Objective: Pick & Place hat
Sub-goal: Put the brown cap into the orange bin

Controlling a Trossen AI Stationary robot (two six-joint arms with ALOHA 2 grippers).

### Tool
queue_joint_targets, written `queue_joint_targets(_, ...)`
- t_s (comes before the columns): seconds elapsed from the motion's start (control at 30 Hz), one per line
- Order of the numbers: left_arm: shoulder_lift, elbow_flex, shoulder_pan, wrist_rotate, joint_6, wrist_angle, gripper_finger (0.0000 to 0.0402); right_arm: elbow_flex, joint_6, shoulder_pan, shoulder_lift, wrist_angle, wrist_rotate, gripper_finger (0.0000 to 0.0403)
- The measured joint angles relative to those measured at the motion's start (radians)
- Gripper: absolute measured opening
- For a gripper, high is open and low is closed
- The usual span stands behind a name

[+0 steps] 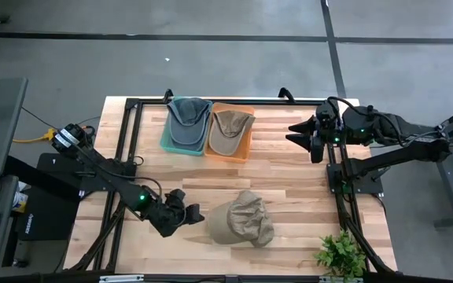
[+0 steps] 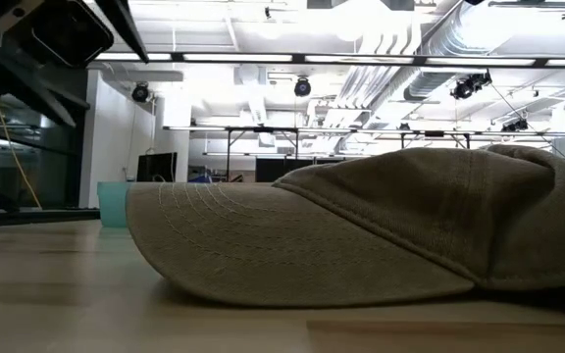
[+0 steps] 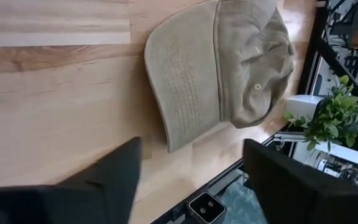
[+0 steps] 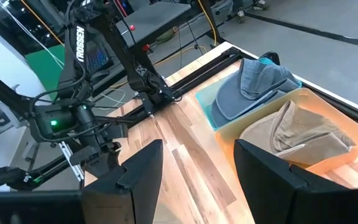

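A khaki cap (image 1: 242, 221) lies on the table near its near edge, resting on its brim and crumpled crown; it fills the low view (image 2: 361, 235) and shows in the left wrist view (image 3: 219, 68). My left gripper (image 1: 189, 215) is open, just left of the cap's brim (image 3: 182, 93), touching nothing. My right gripper (image 1: 299, 134) is open and waits above the table's far right part, right of the bins. A teal bin (image 1: 187, 126) holds a grey-blue cap (image 4: 253, 87); an orange bin (image 1: 233, 132) holds a tan cap (image 4: 291, 130).
A small green plant (image 1: 340, 253) stands at the table's near right corner. Black frame rails (image 1: 338, 189) run along the table's left, right and far sides. Bare wood lies between the bins and the khaki cap.
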Motion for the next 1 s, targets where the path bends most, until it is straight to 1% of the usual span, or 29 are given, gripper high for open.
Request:
queue_joint_targets(0.1, 0.019, 0.000, 0.016, 0.025, -0.025, 0.008, 0.0300, 0.000, 0.000, 0.000, 0.000, 0.000, 0.000, 0.0192)
queue_joint_targets(0.2, 0.063, -0.001, 0.024, 0.033, -0.076, 0.013, 0.0314, 0.000, -0.011, 0.000, 0.000, 0.007, 0.000, 0.0192)
queue_joint_targets(0.33, 0.147, -0.001, 0.023, 0.052, -0.104, 0.155, 0.0316, 0.000, -0.041, 0.000, 0.000, 0.008, -0.001, 0.0192)
queue_joint_targets(0.4, 0.189, -0.001, 0.027, 0.039, -0.105, 0.250, 0.0317, 0.000, -0.052, 0.000, 0.000, 0.008, -0.014, 0.0192)
queue_joint_targets(0.47, 0.224, 0.000, 0.033, 0.022, -0.120, 0.299, 0.0317, 0.000, -0.067, 0.000, 0.000, 0.007, -0.030, 0.0192)
queue_joint_targets(0.6, 0.290, 0.000, 0.032, 0.025, -0.196, 0.314, 0.0317, 0.000, -0.081, 0.000, 0.000, 0.007, -0.060, 0.0192)
queue_joint_targets(0.7, 0.315, -0.001, 0.029, 0.021, -0.235, 0.320, 0.0317, 0.000, -0.101, 0.000, 0.000, 0.008, -0.080, 0.0192)
queue_joint_targets(0.87, 0.344, 0.000, 0.030, -0.009, -0.240, 0.395, 0.0317, 0.000, -0.129, 0.000, 0.000, 0.007, -0.098, 0.0192)
queue_joint_targets(1.0, 0.371, 0.001, 0.030, -0.028, -0.241, 0.419, 0.0317, 0.000, -0.143, 0.000, 0.000, 0.007, -0.114, 0.0192)
